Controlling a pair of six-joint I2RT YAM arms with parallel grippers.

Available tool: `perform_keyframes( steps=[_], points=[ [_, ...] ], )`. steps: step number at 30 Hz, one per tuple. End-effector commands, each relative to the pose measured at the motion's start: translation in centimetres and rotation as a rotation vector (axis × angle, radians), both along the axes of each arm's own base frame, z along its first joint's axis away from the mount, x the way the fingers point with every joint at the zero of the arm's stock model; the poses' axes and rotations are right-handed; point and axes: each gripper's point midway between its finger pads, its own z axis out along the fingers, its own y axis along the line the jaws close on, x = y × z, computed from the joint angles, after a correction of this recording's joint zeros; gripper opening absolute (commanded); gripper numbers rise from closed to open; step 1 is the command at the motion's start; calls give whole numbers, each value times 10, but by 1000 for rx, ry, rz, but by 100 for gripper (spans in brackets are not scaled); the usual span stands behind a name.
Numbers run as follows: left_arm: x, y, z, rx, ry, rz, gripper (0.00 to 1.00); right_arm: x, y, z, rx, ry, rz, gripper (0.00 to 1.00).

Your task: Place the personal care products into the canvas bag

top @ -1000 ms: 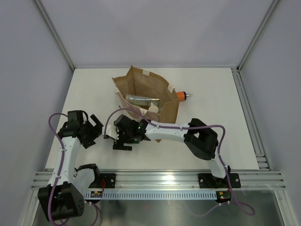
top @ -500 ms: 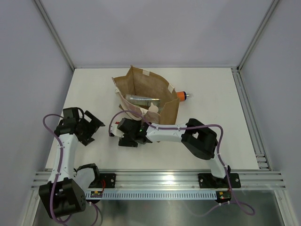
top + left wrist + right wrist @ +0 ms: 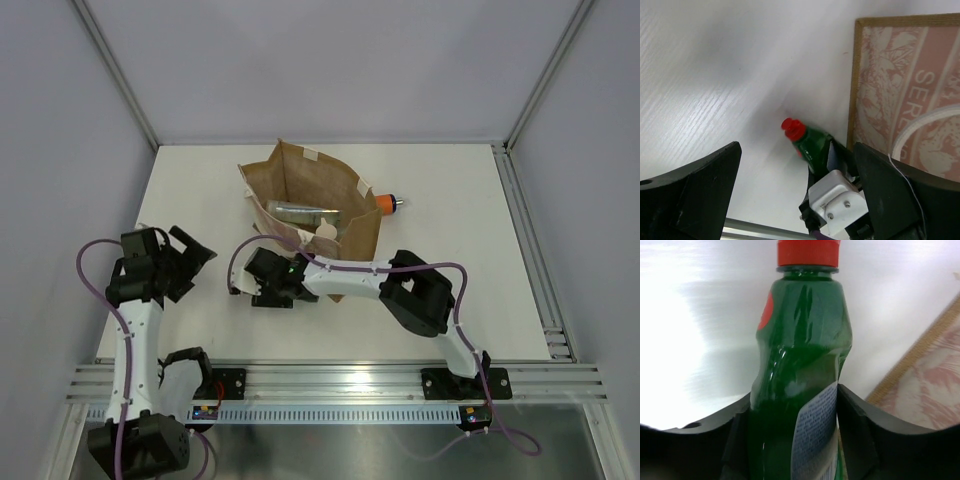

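While the right tool (image 3: 262, 290) grips the green red-capped bottle (image 3: 800, 340), jaws pressed on both sides of its lower body and cap pointing away from the tool, the entry reads:

- **Bottle:** low beside the canvas bag (image 3: 300, 175), whose patterned side lies just to the tool's right. Whether it clears the tabletop (image 3: 450, 200) I cannot tell.
- **Left tool (image 3: 192, 248):** jaws spread, holding nothing, well apart to the left.
- **Handling, as I judge it:** raise the bottle above the bag's rim before crossing, avoid the cream strap handle (image 3: 920, 122), and release only over the open mouth.
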Motion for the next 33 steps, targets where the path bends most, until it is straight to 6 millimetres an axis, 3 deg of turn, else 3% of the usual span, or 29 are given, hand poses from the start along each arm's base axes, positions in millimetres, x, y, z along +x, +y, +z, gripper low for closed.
perform_keyframes(
  steps=[1,4,8,10,11,13,15,19,22,28,33],
  points=[
    [5,-1,30,11,-114,-7,99,-99,-85,-70,-315,486,44,57],
    [1,-4,30,5,-137,-14,99,-114,-77,-39,-244,573,70,51],
    [-1,-6,25,-4,-142,-15,99,-117,-83,-40,-254,620,56,37],
    [-1,-7,23,-12,-140,-14,99,-110,-86,-48,-276,585,42,16],
    [-1,-8,22,-18,-143,-20,99,-109,-88,-53,-278,574,39,0],
    [-1,-9,22,-21,-149,-30,99,-107,-88,-53,-263,555,50,0],
    [-1,-10,21,-17,-153,-38,99,-111,-87,-40,-218,555,84,0],
    [1,-12,18,-30,-158,-50,99,-115,-80,10,-96,548,178,0],
    [4,-15,19,-45,-176,-67,99,-120,-71,75,60,569,265,0],
    [8,-24,26,-64,-234,-128,99,-131,-66,148,215,614,352,0],
    [10,-32,26,-100,-246,-157,99,-124,-57,172,303,620,327,0]
  ],
)
